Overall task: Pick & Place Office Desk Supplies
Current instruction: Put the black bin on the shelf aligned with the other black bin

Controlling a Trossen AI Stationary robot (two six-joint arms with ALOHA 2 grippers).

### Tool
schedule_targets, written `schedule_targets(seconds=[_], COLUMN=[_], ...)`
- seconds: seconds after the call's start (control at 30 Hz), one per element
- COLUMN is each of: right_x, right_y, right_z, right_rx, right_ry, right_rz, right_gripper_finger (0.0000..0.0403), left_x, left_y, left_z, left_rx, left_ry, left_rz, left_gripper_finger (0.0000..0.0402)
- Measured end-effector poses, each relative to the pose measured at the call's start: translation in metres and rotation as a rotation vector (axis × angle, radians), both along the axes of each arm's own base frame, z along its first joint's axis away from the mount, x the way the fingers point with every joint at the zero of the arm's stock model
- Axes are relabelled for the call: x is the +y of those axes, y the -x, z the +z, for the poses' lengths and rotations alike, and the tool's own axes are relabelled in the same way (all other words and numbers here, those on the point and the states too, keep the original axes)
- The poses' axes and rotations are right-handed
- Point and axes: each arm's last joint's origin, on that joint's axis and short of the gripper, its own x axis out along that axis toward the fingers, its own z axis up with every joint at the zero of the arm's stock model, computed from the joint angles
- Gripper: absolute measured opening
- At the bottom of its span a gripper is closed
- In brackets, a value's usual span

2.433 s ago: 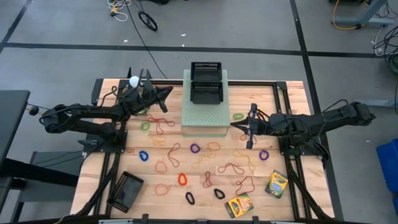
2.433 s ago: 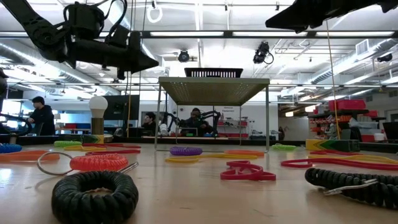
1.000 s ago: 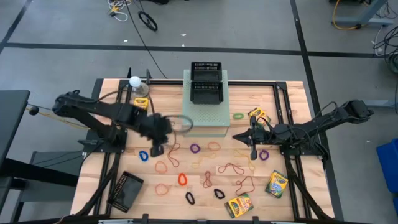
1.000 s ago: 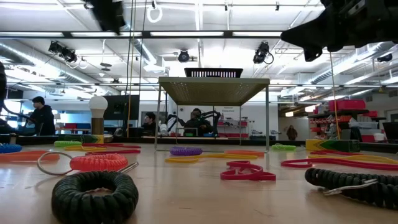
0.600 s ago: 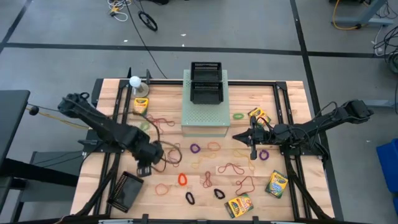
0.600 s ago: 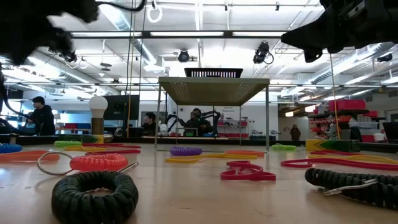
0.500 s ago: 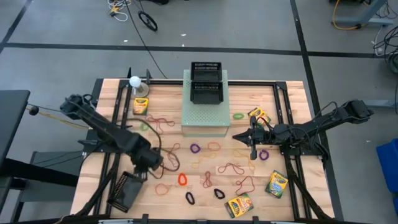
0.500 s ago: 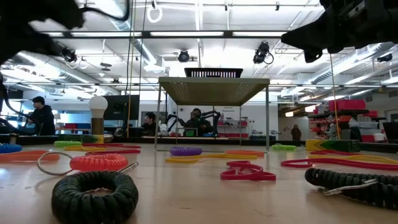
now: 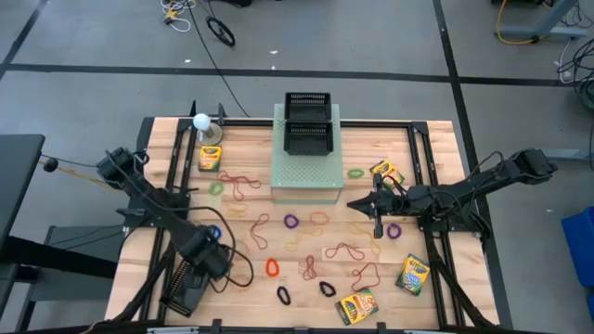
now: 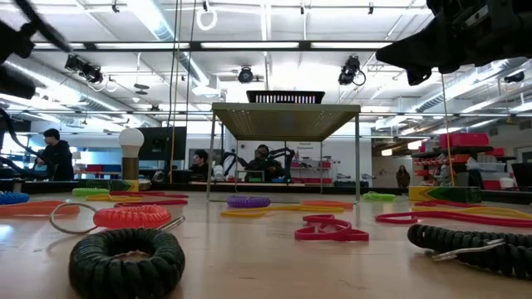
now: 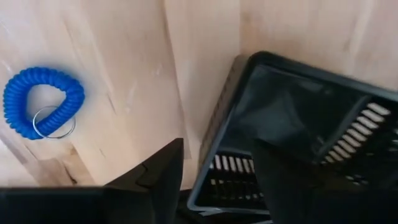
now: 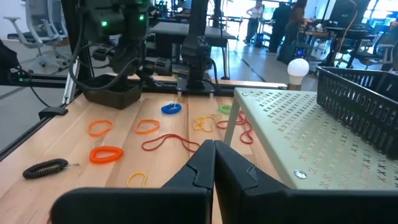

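Note:
A black mesh tray (image 9: pixel 183 284) lies flat on the table near its near left corner. My left gripper (image 9: pixel 200 261) hangs open over the tray's far end, pointing down. In the left wrist view one finger (image 11: pixel 157 176) stands outside the tray's wall (image 11: pixel 219 142), and the other (image 11: pixel 287 177) stands over the tray's inside. A blue coil (image 11: pixel 41 101) lies beside it. Two more black trays (image 9: pixel 308 122) rest on the pale-green box (image 9: pixel 304 173). Loops and coils (image 9: pixel 271 267) are scattered over the table's middle. Right of the box my right gripper (image 9: pixel 375 208) waits level, shut and holding nothing.
Crayon boxes lie at the far left (image 9: pixel 210 157), right of the green box (image 9: pixel 382 172) and near the near right corner (image 9: pixel 414 275), (image 9: pixel 357 306). A white ball on a stand (image 9: pixel 201 122) is at the far left. Black (image 10: pixel 126 262) and red (image 10: pixel 131 218) coils lie near the low camera.
My left gripper has swung from beside the green box toward the table's near left corner. It has sunk and tipped to point down over the black tray there. The things on the table have stayed put.

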Motion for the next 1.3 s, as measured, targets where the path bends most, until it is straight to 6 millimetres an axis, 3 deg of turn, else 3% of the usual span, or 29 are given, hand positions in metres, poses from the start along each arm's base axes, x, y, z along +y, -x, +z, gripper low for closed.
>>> schedule_targets(seconds=[0.47, 0.57, 0.7, 0.8, 1.07, 1.3], right_x=[0.000, 0.000, 0.000, 0.000, 0.000, 0.000], right_y=[0.000, 0.000, 0.000, 0.000, 0.000, 0.000], right_z=[0.000, 0.000, 0.000, 0.000, 0.000, 0.000], right_rx=[0.000, 0.000, 0.000, 0.000, 0.000, 0.000], right_ry=[0.001, 0.002, 0.002, 0.000, -0.008, -0.008], right_rz=[0.000, 0.000, 0.001, 0.000, 0.000, 0.000], right_gripper_finger=[0.0009, 0.0009, 0.0009, 0.0009, 0.0009, 0.0009], left_x=[-0.005, -0.005, -0.001, 0.006, 0.047, 0.085], left_y=[-0.005, -0.005, -0.009, -0.016, -0.022, -0.028], left_z=[-0.016, -0.016, -0.013, -0.001, 0.048, 0.097], left_rx=[-0.043, -0.042, -0.047, -0.090, -0.347, -0.765], left_ry=[0.007, 0.005, 0.007, 0.038, 0.016, 0.131], left_rz=[-0.033, -0.030, 0.032, 0.080, 0.430, 0.916], left_gripper_finger=[0.0162, 0.0134, 0.0067, 0.0018, 0.0017, 0.0020])
